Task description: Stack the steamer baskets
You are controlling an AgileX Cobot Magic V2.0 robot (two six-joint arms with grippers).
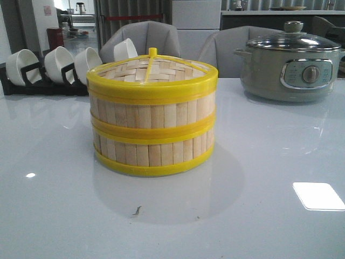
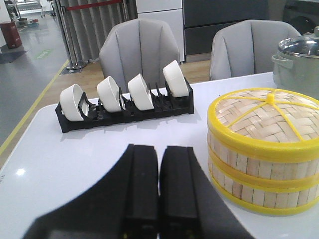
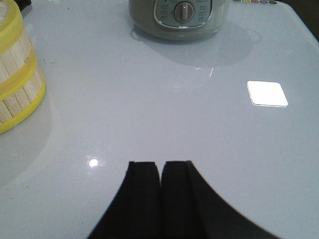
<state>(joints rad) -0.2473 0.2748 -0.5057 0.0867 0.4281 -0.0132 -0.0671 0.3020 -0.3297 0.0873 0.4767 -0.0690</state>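
Hands (image 2: 158,186) (image 3: 160,191) hover well above the desk (image 1: 54,216), both closed and empty. Two baskets (image 1: 152,116) stand stacked beside one pot (image 1: 291,67).

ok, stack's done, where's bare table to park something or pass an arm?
Bare: the near table in front of the stacked steamer baskets, and the stretch between them and the electric pot. Left front is bare too. Crowded: the back left, where the bowl rack sits behind the baskets.
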